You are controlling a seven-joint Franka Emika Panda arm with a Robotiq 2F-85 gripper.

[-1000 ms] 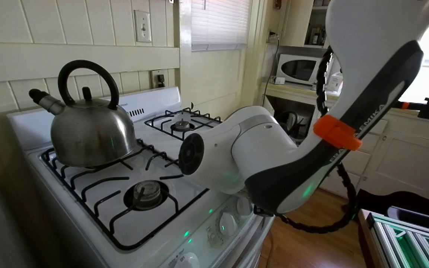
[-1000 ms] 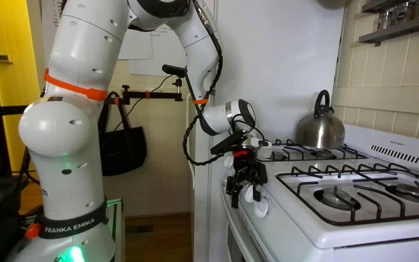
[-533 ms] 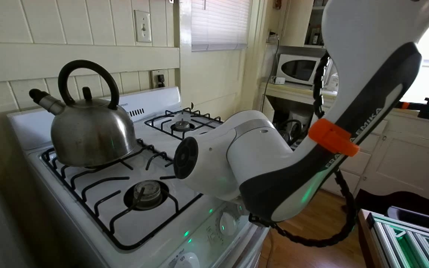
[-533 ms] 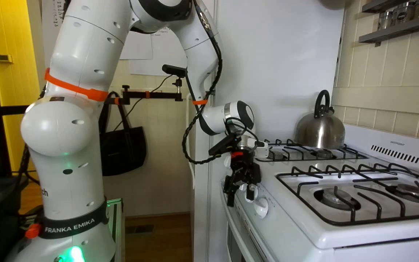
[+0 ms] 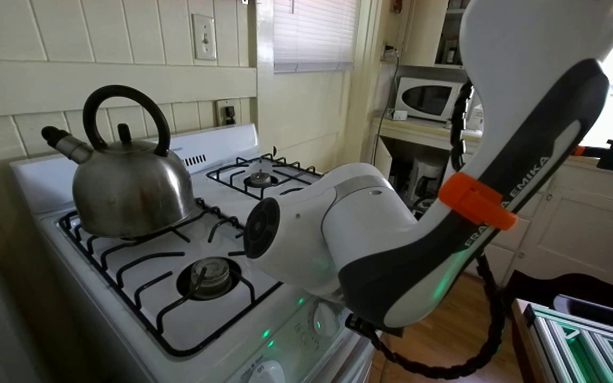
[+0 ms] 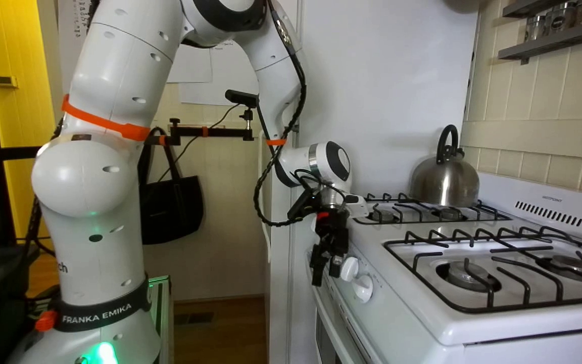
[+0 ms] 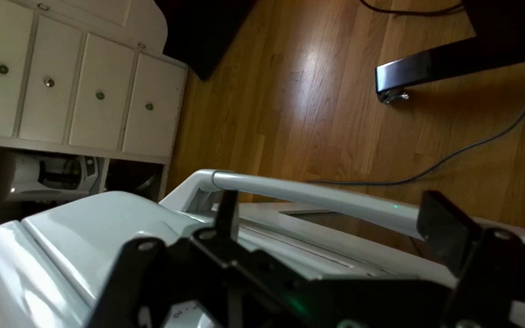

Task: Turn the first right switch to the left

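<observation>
The first right switch, just below the front edge of the surface toward its right corner, shows no readable setting, so the leftward turn is unconfirmed, and, with the claw spread, empty and apart from it, any remaining twist needs a grip.
</observation>
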